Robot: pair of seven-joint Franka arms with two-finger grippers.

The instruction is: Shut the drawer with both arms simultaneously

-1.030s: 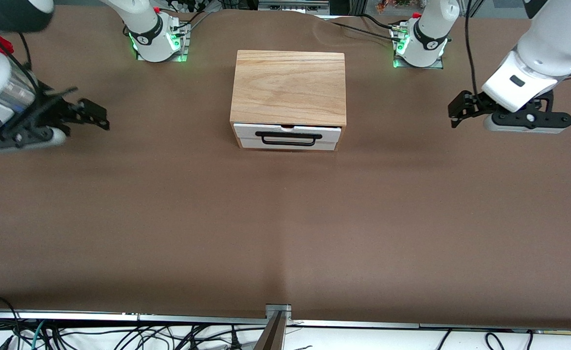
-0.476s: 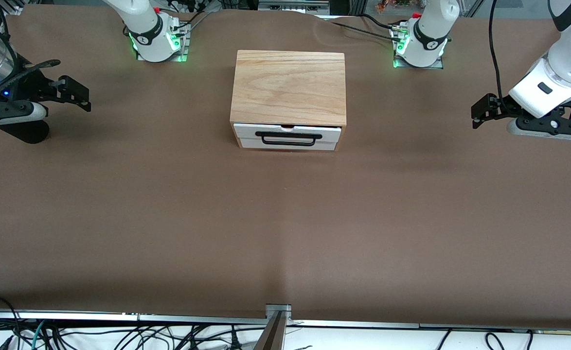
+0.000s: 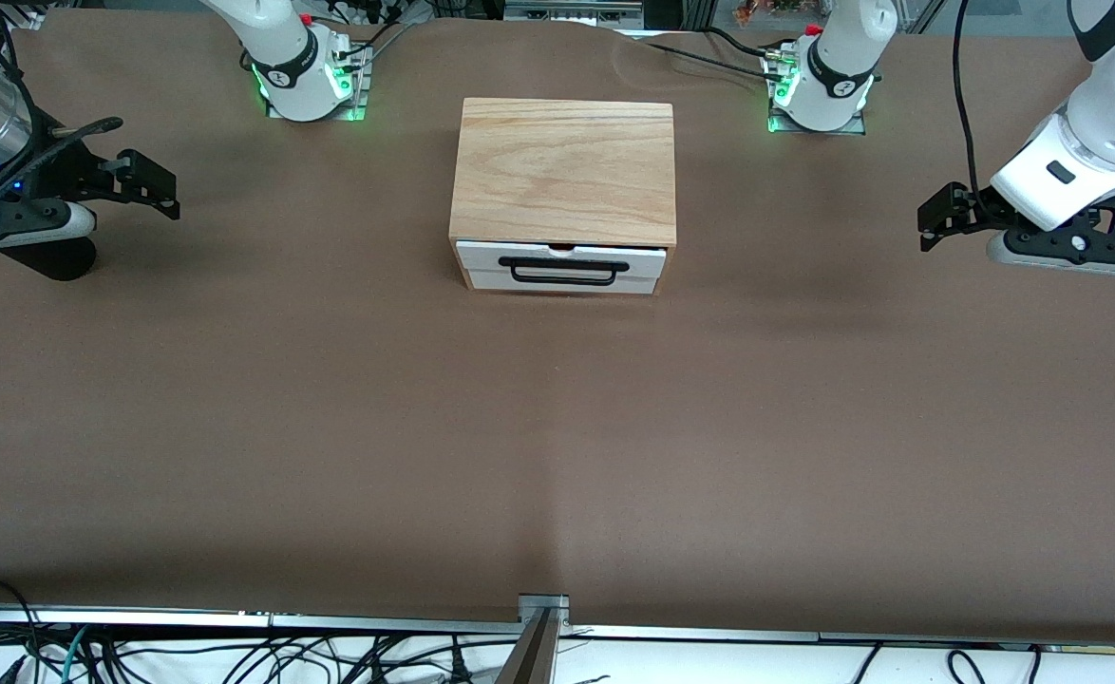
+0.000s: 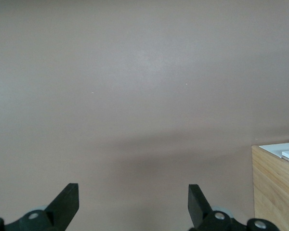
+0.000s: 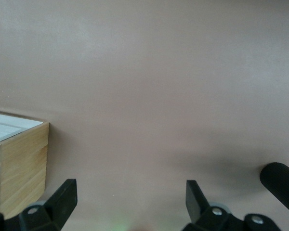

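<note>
Both my claws have pulled away from the drawer (image 3: 561, 267) over the last second and now barely drift. That tells me the push is over: the white front sits nearly flush in the box (image 3: 563, 171), so I judge the drawer shut. My left claw (image 4: 133, 202) hangs open over bare table (image 3: 557, 427), well clear at its own end; my right claw (image 5: 130, 199) hangs open likewise at the other end. The box lies between them. Nothing stands in the way.
</note>
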